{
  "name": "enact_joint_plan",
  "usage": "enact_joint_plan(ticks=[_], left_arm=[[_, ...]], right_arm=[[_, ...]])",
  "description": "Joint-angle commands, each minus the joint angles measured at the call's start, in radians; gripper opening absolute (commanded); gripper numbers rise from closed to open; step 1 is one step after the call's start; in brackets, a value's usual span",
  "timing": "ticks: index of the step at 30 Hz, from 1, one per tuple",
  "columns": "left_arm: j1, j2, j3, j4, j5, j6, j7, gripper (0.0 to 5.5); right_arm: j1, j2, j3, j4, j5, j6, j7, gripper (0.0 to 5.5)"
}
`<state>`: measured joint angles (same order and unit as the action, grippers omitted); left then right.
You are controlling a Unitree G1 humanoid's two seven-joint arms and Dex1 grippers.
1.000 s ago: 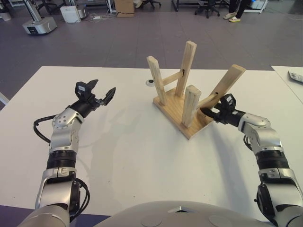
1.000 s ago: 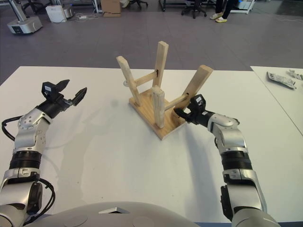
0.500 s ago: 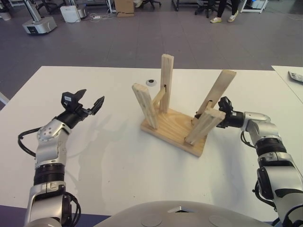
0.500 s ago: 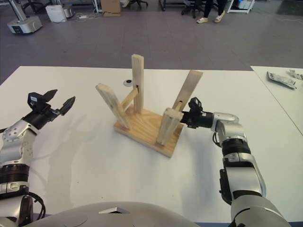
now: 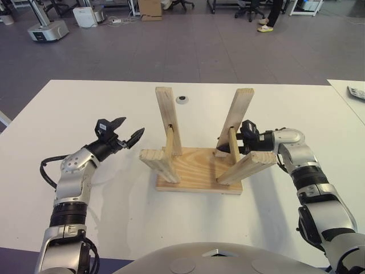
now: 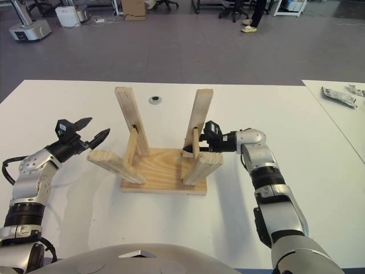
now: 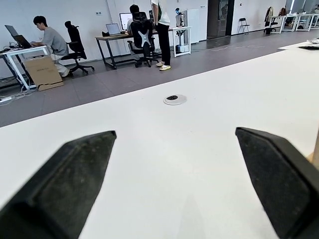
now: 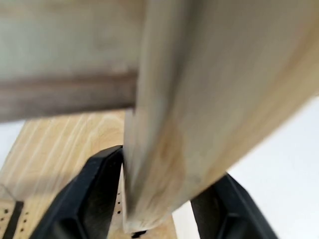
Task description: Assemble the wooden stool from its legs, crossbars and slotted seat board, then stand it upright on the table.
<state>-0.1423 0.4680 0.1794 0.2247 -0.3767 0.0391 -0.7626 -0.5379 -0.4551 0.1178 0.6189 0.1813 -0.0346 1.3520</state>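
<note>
Lying seat-down on the white counter (image 5: 114, 220), the pale wooden stool (image 5: 197, 171) points its legs up; the right end effector (image 5: 235, 144) is clamped on its back right leg, and the left end effector (image 5: 132, 127) is spread apart nearby.

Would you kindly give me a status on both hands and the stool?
Left hand open, left of the stool. Right hand shut on back right leg. Stool upside down, seat board flat on table. Cable grommet behind, out of the way.

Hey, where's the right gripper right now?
In the head views, the right gripper is at the right side of the upside-down stool, which lies mid-table. It is shut on the stool's back right leg.
</note>
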Motion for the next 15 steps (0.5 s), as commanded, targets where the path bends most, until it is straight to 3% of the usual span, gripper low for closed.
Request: enact_joint_plan(ticks=[1, 6, 8, 11, 13, 15], left_arm=[[0.027, -0.031, 0.070, -0.017, -0.112, 0.166, 0.056, 4.44], [0.094, 0.003, 0.072, -0.055, -0.116, 0.307, 0.069, 4.44], [0.120, 0.007, 0.090, -0.085, -0.138, 0.274, 0.010, 4.44], [0.190, -0.023, 0.124, -0.167, -0.172, 0.256, 0.008, 4.44], [0.270, -0.010, 0.088, -0.209, -0.146, 0.291, 0.006, 4.44], [0.320, 0.001, 0.072, -0.233, -0.121, 0.279, -0.008, 4.08]], right_arm=[[-0.002, -0.062, 0.017, 0.019, -0.074, -0.060, -0.040, 2.30], [0.073, -0.166, 0.004, -0.004, -0.076, -0.099, 0.018, 2.30], [0.103, -0.198, -0.024, -0.012, -0.055, -0.085, 0.014, 2.30], [0.159, -0.239, -0.071, -0.051, -0.063, 0.075, -0.101, 2.30], [0.256, -0.238, -0.098, -0.122, -0.046, 0.090, -0.145, 1.88], [0.365, -0.233, -0.104, -0.215, -0.021, 0.100, -0.153, 1.53]])
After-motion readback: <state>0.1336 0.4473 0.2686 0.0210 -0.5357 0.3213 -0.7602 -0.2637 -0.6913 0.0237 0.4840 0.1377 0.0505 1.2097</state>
